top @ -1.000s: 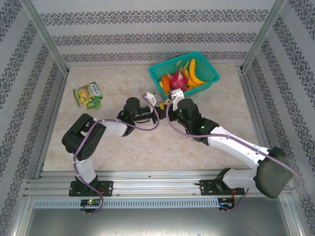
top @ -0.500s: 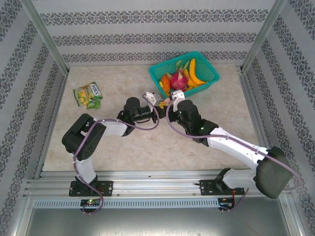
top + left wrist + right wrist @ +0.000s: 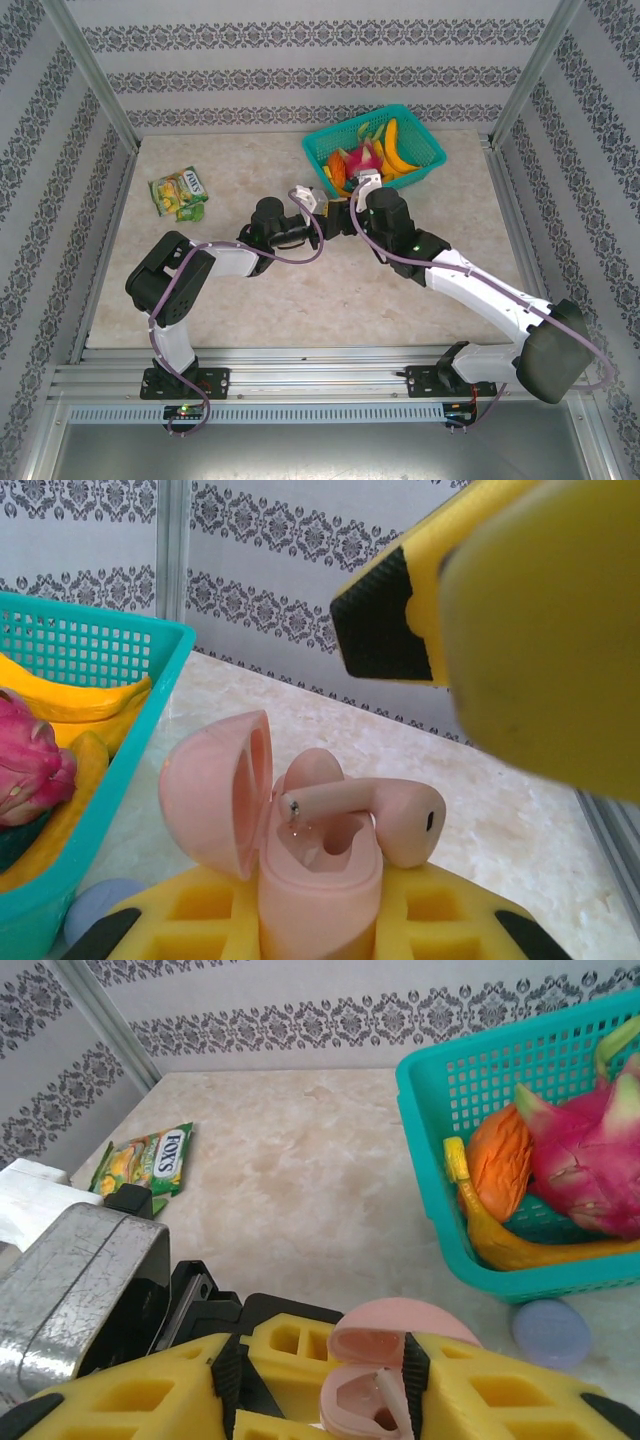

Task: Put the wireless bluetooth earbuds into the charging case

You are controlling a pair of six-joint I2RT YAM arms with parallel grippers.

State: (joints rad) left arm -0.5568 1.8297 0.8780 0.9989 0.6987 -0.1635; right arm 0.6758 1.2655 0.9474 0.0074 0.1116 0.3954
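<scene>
At the near edge of the marble-look bench (image 3: 250, 300) the two arms rise from their bases and lean inward, so their tools meet about mid-bench. The left tool (image 3: 320, 1372) is clenched on the pink case (image 3: 320, 880), its black pads pressing the case's two sides, and it holds the case upright well above the bench with the lid (image 3: 215, 790) swung open. A pale pink earbud (image 3: 370, 810) lies crosswise over the open mouth of that case. Its rounded head overhangs the side away from the lid and its metal-tipped stem points towards the lid, so it rests on top and is not down in its well. Behind it a second rounded pink shape sits in the case; I cannot tell what it is. The right tool (image 3: 362, 183) hovers just beyond and above the case, and in the left wrist view one yellow finger (image 3: 540, 640) with a black pad hangs apart from the earbud. That tool's jaws stand released. A little farther on, a round purple case (image 3: 552, 1332) lies flat on the bench just beside the teal basket (image 3: 500, 1060), which holds a banana (image 3: 520, 1250), an orange fruit (image 3: 500, 1160) and a dragon fruit (image 3: 590, 1160). Off to the left, well apart, lies a green sweet packet (image 3: 180, 192). Patterned walls close the far side.
</scene>
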